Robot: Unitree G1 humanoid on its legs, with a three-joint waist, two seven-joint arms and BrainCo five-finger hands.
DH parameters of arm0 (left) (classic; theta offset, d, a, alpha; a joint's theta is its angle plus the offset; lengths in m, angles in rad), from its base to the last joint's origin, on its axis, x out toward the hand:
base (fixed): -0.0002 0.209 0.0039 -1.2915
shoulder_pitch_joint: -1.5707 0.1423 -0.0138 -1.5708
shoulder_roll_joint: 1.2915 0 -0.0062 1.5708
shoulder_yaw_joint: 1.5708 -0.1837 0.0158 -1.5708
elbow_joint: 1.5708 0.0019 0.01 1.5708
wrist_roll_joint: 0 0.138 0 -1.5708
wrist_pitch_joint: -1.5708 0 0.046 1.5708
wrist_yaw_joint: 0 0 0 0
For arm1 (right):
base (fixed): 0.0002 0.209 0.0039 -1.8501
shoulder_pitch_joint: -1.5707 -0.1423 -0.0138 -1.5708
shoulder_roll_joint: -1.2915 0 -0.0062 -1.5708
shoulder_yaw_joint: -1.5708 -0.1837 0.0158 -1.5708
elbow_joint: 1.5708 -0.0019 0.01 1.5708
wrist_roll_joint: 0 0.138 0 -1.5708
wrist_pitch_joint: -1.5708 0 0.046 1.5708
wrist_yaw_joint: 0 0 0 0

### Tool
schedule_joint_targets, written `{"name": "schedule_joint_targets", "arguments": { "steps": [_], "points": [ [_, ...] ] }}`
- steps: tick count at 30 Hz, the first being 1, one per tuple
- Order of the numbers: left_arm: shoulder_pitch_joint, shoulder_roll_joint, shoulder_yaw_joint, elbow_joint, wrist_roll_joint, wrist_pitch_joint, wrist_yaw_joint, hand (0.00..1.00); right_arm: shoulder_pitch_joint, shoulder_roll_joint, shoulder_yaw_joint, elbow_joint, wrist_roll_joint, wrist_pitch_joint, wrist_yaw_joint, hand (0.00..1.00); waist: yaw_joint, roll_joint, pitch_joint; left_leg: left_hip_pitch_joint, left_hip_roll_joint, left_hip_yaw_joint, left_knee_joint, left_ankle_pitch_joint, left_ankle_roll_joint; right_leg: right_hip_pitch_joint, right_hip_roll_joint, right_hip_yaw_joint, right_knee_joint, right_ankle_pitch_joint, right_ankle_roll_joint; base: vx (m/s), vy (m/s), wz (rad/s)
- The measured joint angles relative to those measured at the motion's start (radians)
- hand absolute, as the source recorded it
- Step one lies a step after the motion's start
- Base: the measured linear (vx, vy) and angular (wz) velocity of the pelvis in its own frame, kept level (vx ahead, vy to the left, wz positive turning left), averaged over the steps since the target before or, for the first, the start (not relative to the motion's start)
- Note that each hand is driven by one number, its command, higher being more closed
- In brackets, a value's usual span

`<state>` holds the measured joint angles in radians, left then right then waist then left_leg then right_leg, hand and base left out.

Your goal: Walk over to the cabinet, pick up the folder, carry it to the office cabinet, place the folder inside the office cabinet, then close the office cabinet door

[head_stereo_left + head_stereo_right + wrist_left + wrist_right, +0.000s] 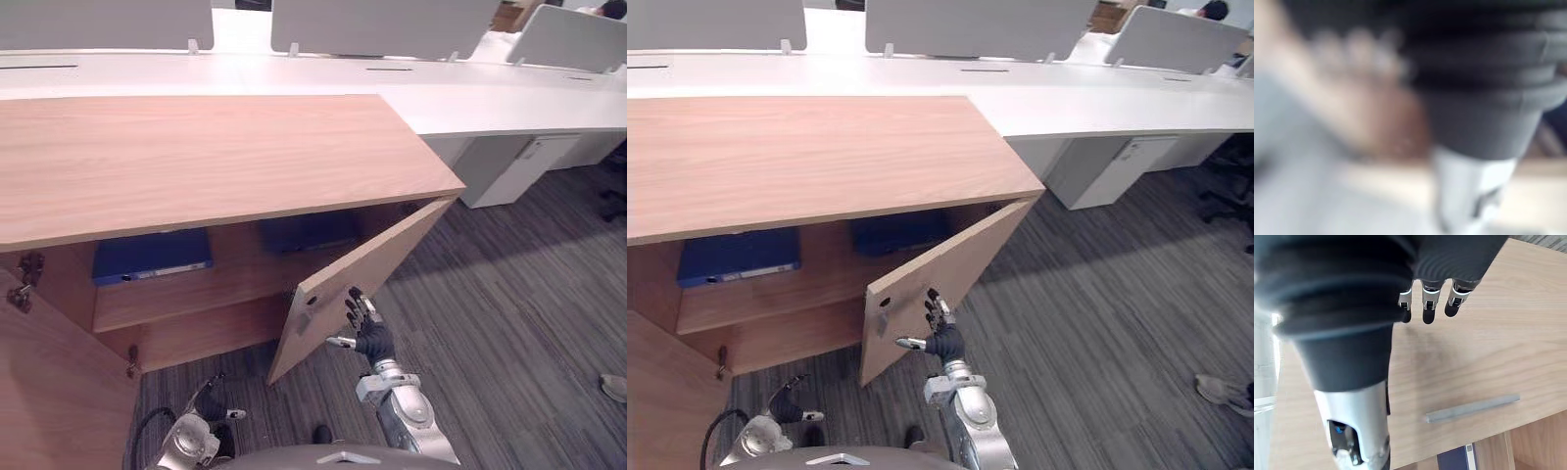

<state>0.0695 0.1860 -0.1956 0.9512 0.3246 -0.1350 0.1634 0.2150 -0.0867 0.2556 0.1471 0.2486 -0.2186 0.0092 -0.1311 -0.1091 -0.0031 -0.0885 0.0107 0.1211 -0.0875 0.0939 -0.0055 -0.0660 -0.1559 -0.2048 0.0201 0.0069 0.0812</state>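
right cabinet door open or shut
Open: the door stands angled out from the cabinet, blue folder visible inside; right hand by its face.

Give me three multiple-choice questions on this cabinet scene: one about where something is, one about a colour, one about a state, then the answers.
1. Where do the folders lie?
A on the cabinet top
B on the shelf inside the cabinet
C on the carpet

2. What colour are they?
A blue
B red
C green

3. How does the door by the right robot hand stand?
A shut
B taken off
C partly open

Answers:
1 B, they rest on the shelf under the top.
2 A, both covers are blue.
3 C, the door juts out at an angle, with the hand's fingers straight at its outer face.
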Motion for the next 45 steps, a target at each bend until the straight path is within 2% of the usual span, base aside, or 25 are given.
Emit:
{"name": "schedule_joint_targets", "arguments": {
  "steps": [1, 3, 6, 9, 12, 21, 25, 35, 40, 45],
  "points": [
    [-0.001, 0.0, 0.004, -0.001, -0.003, 0.0, 0.002, 0.0, -0.019, 0.003, -0.007, 0.017, 0.0, -0.002, -0.008, 0.0, 0.0, 0.009, 0.006, -0.002, 0.001, -0.008, 0.0, 0.001, 0.001, 0.003, 0.001, -0.004, -0.001, 0.001, 0.007, 0.1, -0.029, 0.17],
    [0.0, -0.004, 0.012, -0.002, -0.008, 0.0, 0.004, 0.0, -0.031, 0.004, -0.037, 0.046, -0.002, -0.002, -0.015, 0.0, 0.001, 0.011, 0.01, 0.001, 0.002, -0.013, 0.0, 0.006, 0.008, 0.014, 0.003, -0.013, -0.008, 0.007, 0.019, 0.08, -0.027, 0.12],
    [0.0, -0.028, 0.02, -0.016, -0.009, 0.0, 0.005, 0.0, -0.065, 0.004, -0.088, 0.126, -0.021, -0.002, -0.043, 0.0, 0.012, 0.037, 0.029, 0.005, 0.002, -0.026, 0.0, 0.005, 0.008, 0.035, 0.006, -0.029, -0.028, 0.007, 0.022, 0.06, -0.023, 0.11],
    [0.005, -0.034, 0.028, -0.035, -0.01, -0.001, 0.005, 0.0, -0.088, 0.012, -0.118, 0.196, -0.047, -0.001, -0.058, 0.0, 0.02, 0.047, 0.041, 0.012, 0.007, -0.032, 0.0, 0.005, 0.007, 0.049, 0.013, -0.033, -0.036, 0.007, 0.022, 0.02, -0.023, 0.05],
    [0.022, -0.038, 0.048, -0.035, -0.019, -0.001, 0.007, 0.0, -0.094, 0.027, -0.124, 0.247, -0.088, 0.0, -0.083, 0.0, 0.021, 0.046, 0.049, 0.04, 0.011, -0.032, 0.0, -0.003, -0.003, 0.078, 0.017, -0.032, -0.041, 0.002, 0.026, 0.0, 0.0, 0.0],
    [0.049, -0.052, 0.062, -0.035, -0.048, -0.001, 0.01, 0.0, -0.086, 0.048, -0.163, 0.447, -0.179, 0.009, -0.094, 0.0, 0.024, 0.043, 0.054, 0.06, 0.017, -0.007, 0.0, -0.019, -0.012, 0.086, 0.021, -0.009, -0.043, -0.002, 0.025, -0.02, -0.001, -0.07],
    [0.054, -0.053, 0.079, -0.035, -0.049, -0.001, 0.015, 0.0, -0.081, 0.057, -0.191, 0.543, -0.179, 0.02, -0.121, 0.0, 0.025, 0.045, 0.058, 0.082, 0.017, 0.014, 0.0, -0.031, -0.012, 0.098, 0.021, 0.007, -0.046, -0.003, 0.027, 0.01, 0.003, -0.14],
    [0.068, -0.07, 0.087, -0.025, -0.098, -0.001, 0.027, 0.0, -0.091, 0.061, -0.211, 0.662, -0.179, 0.049, -0.122, 0.0, 0.025, 0.045, 0.06, 0.107, 0.017, 0.045, 0.0, -0.043, -0.006, 0.103, 0.02, 0.036, -0.044, -0.006, 0.032, 0.02, -0.001, -0.11],
    [0.064, -0.071, 0.097, -0.025, -0.147, -0.002, 0.027, 0.0, -0.12, 0.059, -0.22, 0.697, -0.209, 0.053, -0.122, 0.0, 0.038, 0.054, 0.091, 0.103, 0.014, 0.067, 0.0, -0.043, -0.003, 0.038, 0.009, 0.067, 0.055, -0.042, 0.036, -0.01, 0.012, -0.13],
    [0.062, -0.07, 0.107, -0.025, -0.165, -0.004, 0.026, 0.0, -0.117, 0.057, -0.234, 0.704, -0.216, 0.053, -0.122, 0.0, 0.04, 0.054, 0.097, 0.082, -0.001, -0.013, 0.0, -0.038, -0.002, 0.028, -0.001, 0.077, 0.127, -0.1, 0.037, -0.03, -0.003, 0.41]
  ]
}}
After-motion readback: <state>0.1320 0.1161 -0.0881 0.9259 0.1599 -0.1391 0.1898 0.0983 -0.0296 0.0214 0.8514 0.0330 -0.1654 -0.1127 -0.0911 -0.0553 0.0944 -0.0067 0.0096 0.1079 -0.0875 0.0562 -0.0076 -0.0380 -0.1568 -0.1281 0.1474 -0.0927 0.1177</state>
